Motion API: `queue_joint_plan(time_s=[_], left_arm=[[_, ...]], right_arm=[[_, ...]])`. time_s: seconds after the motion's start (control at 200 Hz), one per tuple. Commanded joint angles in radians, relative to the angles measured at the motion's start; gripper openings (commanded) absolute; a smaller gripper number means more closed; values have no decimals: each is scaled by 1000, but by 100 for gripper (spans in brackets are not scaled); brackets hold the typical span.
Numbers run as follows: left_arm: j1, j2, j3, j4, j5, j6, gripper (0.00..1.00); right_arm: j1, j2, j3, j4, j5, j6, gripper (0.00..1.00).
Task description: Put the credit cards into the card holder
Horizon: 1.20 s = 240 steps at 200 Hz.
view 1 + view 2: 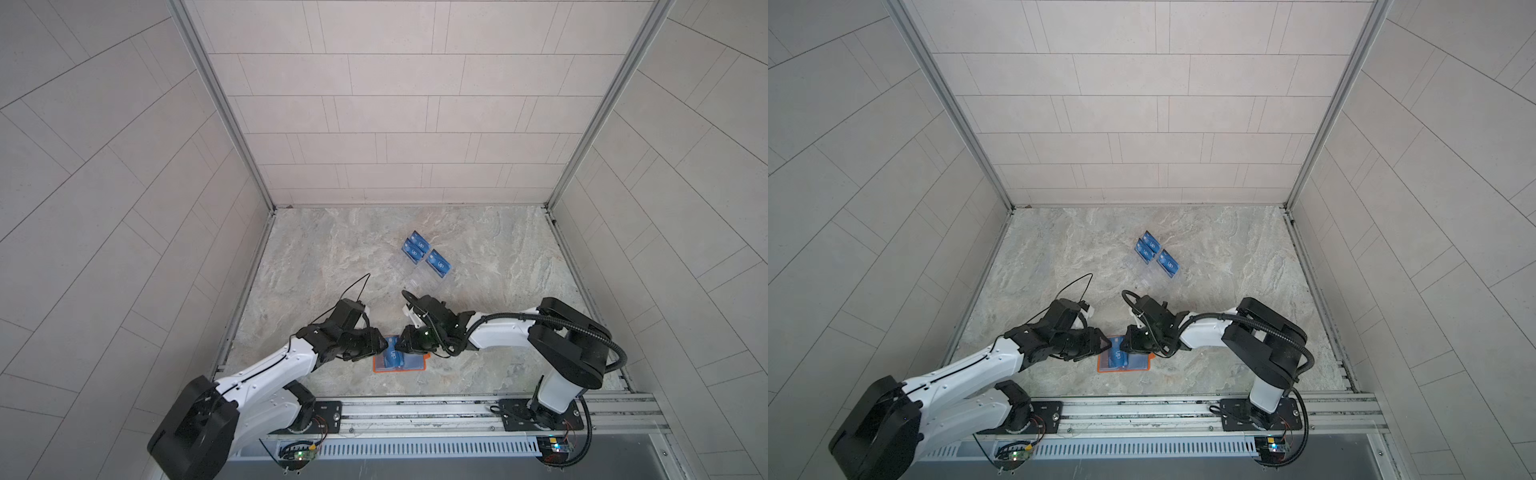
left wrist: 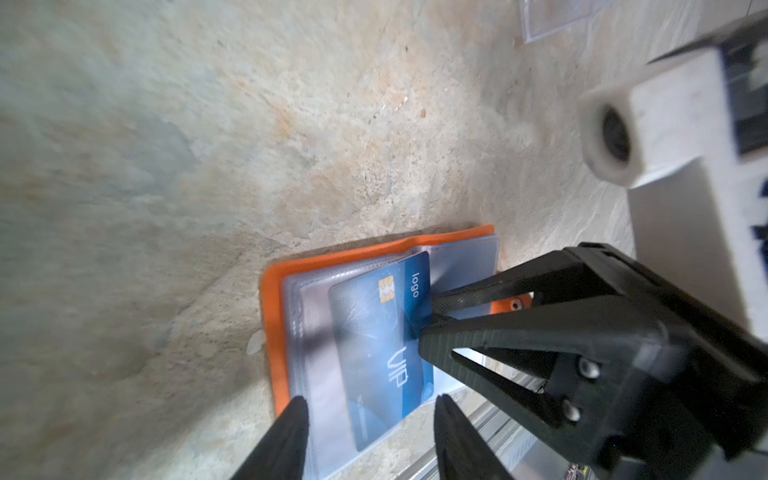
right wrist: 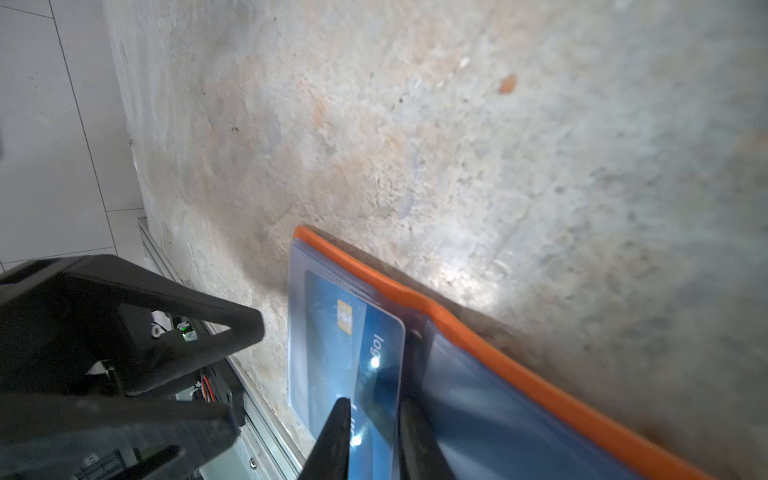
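Amid tiled walls (image 1: 374, 104), card holder (image 1: 411, 363) lies on tabletop (image 1: 332, 257).

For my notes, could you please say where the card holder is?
In both top views the card holder lies open on the table, front centre, beneath the left gripper and right gripper.

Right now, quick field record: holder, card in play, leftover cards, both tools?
card holder: lying open, sleeves up
blue card: partly inside a clear sleeve, logo edge still out
left tool: open, over the holder
right tool: open, tips straddling the card's exposed edge
other cards: three blue, on the clear stand
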Motion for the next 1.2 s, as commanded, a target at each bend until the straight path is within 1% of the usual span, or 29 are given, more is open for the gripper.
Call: queue_joint_plan(time_s=[0.0, 0.06, 0.11, 0.22, 0.431, 0.546, 0.626, 0.866, 1.026, 1.197], left_arm=[[3, -52, 30, -98, -80, -1, 54], [3, -68, 25, -125, -120, -3, 55], [3, -67, 16, -125, -130, -4, 56], [4, -36, -12, -68, -108, -7, 55], [4, 31, -35, 24, -71, 7, 54], [3, 58, -49, 66, -56, 2, 53], [2, 68, -60, 98, -41, -7, 52], [3, 69, -96, 157, -17, -39, 48], [2, 54, -112, 168, -15, -52, 47], [3, 54, -113, 176, -10, -59, 46]], right_arm=[[18, -25, 29, -102, 32, -27, 27], [26, -28, 42, -126, 35, -34, 29], [34, -29, 49, -146, 43, -39, 32], [52, -34, 68, -197, 68, -57, 36], [67, -43, 86, -248, 101, -49, 43], [75, -36, 91, -230, 96, -21, 43], [84, -28, 93, -199, 98, 6, 42], [94, 19, 98, -92, 84, 79, 40], [99, 17, 107, -90, 90, 79, 40], [106, 3, 132, -123, 100, 40, 40]])
